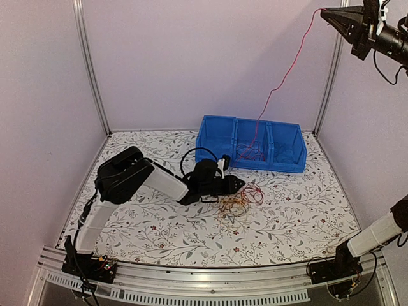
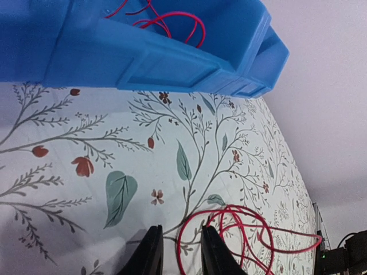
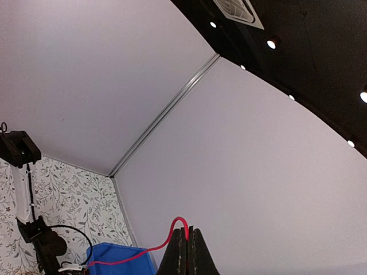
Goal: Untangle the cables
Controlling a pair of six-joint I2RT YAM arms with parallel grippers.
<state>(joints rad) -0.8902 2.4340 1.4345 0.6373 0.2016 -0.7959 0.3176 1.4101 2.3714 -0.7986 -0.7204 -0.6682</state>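
The cables [image 1: 239, 203] lie as a small tangle of red and yellow-orange loops on the floral table. My left gripper [image 1: 241, 185] is low at the tangle's left edge. In the left wrist view the left gripper [image 2: 179, 252] is open, and one strand of the red loops [image 2: 241, 229] runs between its fingers. My right gripper [image 1: 324, 13] is high at the top right, shut on the end of a red cable [image 1: 290, 67]. That cable hangs down into the middle compartment of the blue bin [image 1: 220, 127]. The right wrist view shows the right gripper [image 3: 185, 236] pinching the red cable [image 3: 143, 252].
The blue three-compartment bin stands at the back centre-right, and more red cable [image 2: 172, 20] is coiled inside it. The bin wall [image 2: 143, 63] is close ahead of the left gripper. Enclosure walls and metal posts [image 1: 89, 64] surround the table.
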